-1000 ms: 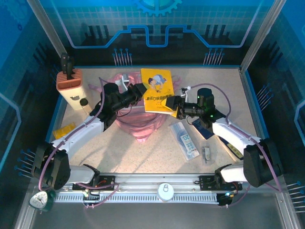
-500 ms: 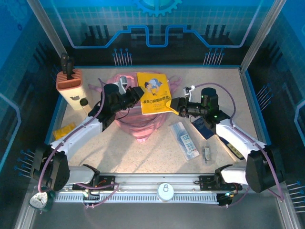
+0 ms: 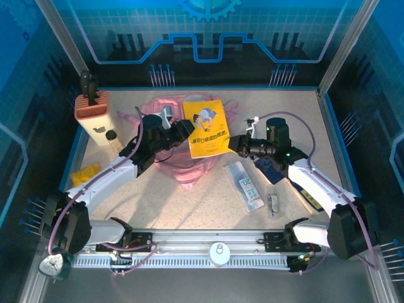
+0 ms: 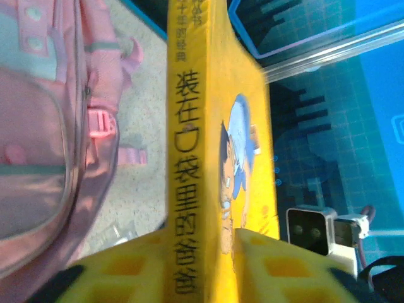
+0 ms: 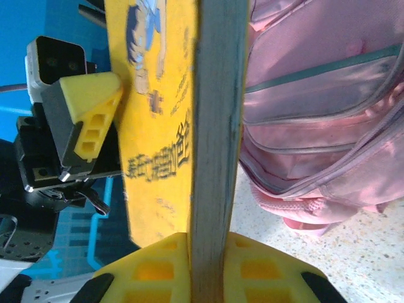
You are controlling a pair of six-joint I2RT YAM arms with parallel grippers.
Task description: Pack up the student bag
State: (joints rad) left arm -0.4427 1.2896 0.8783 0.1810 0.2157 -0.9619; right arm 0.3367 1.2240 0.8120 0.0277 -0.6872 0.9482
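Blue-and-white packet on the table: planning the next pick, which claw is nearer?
Right. The right claw is just beyond the packet, at the right edge of the yellow book; the left claw is farther, at its left edge.

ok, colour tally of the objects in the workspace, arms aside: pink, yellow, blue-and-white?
Pink: 1, student bag
Yellow: 2, book and small flat item near the table's left edge
Blue-and-white: 1, packet
Total: 4
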